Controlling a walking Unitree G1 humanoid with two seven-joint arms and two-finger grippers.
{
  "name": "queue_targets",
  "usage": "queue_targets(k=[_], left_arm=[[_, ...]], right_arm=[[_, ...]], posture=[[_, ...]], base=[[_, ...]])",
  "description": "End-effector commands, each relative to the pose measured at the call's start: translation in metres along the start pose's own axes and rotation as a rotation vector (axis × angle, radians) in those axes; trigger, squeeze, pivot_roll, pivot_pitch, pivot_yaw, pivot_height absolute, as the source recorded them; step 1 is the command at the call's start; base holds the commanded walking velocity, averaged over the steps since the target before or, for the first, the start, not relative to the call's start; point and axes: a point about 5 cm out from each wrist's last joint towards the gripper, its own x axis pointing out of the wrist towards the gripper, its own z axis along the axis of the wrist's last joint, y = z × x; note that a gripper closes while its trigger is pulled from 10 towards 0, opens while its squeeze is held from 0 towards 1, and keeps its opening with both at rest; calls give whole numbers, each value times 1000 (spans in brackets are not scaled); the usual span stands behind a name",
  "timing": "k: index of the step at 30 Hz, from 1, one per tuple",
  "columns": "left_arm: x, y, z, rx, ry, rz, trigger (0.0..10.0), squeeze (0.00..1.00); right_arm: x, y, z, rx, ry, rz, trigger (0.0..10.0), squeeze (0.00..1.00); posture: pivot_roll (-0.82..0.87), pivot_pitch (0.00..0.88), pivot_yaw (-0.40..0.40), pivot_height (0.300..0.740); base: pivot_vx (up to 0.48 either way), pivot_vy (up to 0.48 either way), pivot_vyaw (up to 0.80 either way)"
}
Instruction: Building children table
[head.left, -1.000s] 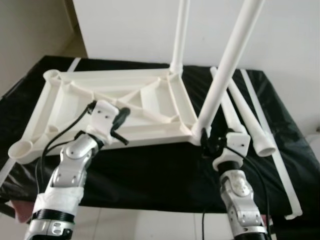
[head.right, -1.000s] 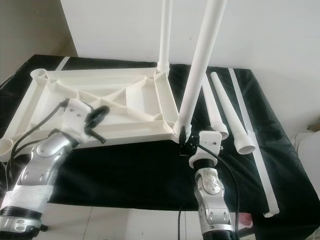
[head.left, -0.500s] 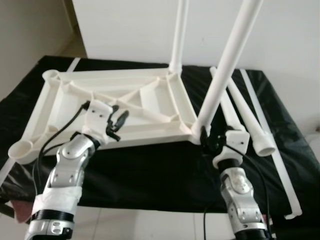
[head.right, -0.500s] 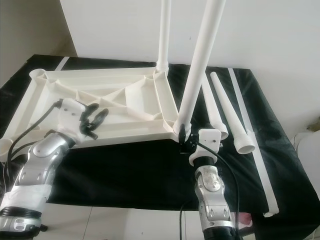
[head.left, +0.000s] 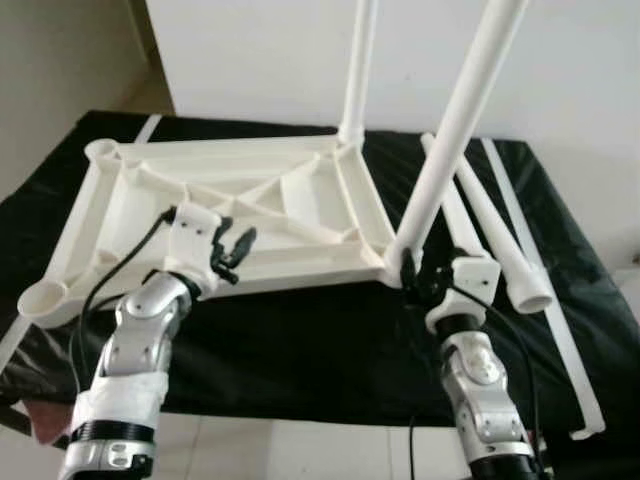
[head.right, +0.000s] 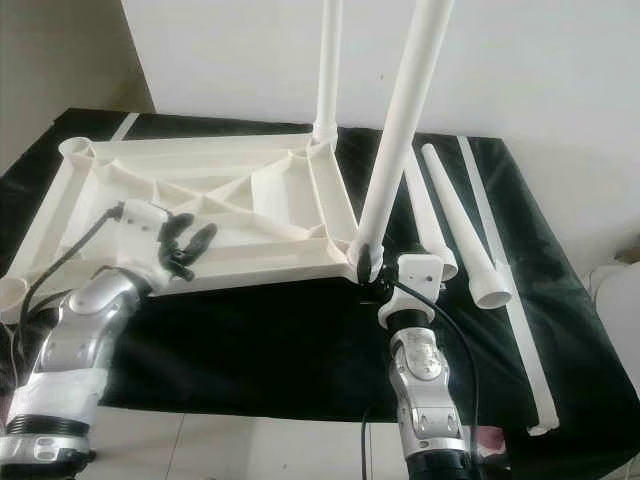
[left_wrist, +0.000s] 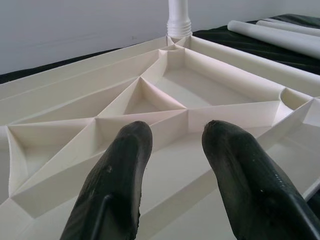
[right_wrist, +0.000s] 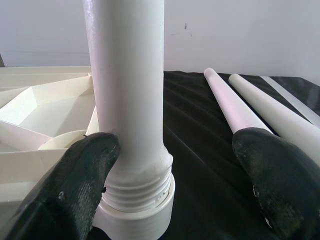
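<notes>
Black-covered table carries everything; the white top lies on it upside down, ribs up, so the corner sockets face up for legs, which is why it sits that way. Two legs are in on the robot's right side: far leg upright in the far corner, near leg in the near right corner, leaning a bit rightward in the eye views. Thread rings still show above the socket in the right wrist view, so I'd judge the near leg isn't fully seated. Two sockets on the left side, e.g. near-left socket, are empty. Two loose legs lie on the cloth just right of the top, with a thin white strip beyond them. Right gripper is at the near leg's base, fingers spread wide: one touches or nearly touches the leg, the other is well clear, so no grip. Left gripper hovers over the near rim of the top, fingers apart and holding nothing, likely placed to steady the top. In the way: the standing near leg sits between the right gripper and the far leg, and the left arm's cable hangs beside the near rim.
</notes>
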Motion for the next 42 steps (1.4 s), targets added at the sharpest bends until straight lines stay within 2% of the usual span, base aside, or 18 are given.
queue_targets(k=[1,8,9,11,26,31,32,33,34,42], left_arm=[[-6,13,-7,4,21,256,10000,0],[-9,13,-9,-6,23,261,10000,0],[-9,13,-10,-13,16,255,10000,1000],[-9,11,-9,-35,-4,240,10000,1000],[-8,11,-4,-23,-31,253,10000,1000],[-7,4,-3,-19,-58,235,10000,1000],[-7,5,-3,-33,-59,239,10000,176],[-7,5,-4,-42,-59,236,10000,176],[-7,6,-4,-45,-59,242,10000,0],[-7,8,-6,-65,-56,276,10000,0]], right_arm=[[2,-3,2,0,-19,-5,10000,0],[2,-4,2,0,-19,-5,10000,0],[2,-4,3,-2,-20,-7,10000,0],[2,-5,3,-5,-23,-8,10000,0],[-3,-7,5,-6,-34,-21,10000,0],[-8,-8,4,3,-28,-21,10000,0],[-6,-9,4,4,-29,-25,10000,0],[-6,-9,5,5,-30,-26,10000,0],[-5,-9,5,8,-32,-28,10000,0],[-3,-8,7,26,-38,-33,10000,0]], posture=[[-13,123,6,740],[-19,117,4,740],[-23,114,7,740],[-29,111,8,740],[-47,130,25,740],[-54,130,29,740],[-55,130,28,740],[-56,128,27,740],[-57,127,27,740],[-58,123,23,740]], base=[[0,0,0],[0,0,0],[0,0,0],[0,0,0],[0,0,0],[0,0,0],[0,0,0],[0,0,0],[0,0,0],[0,0,0]])
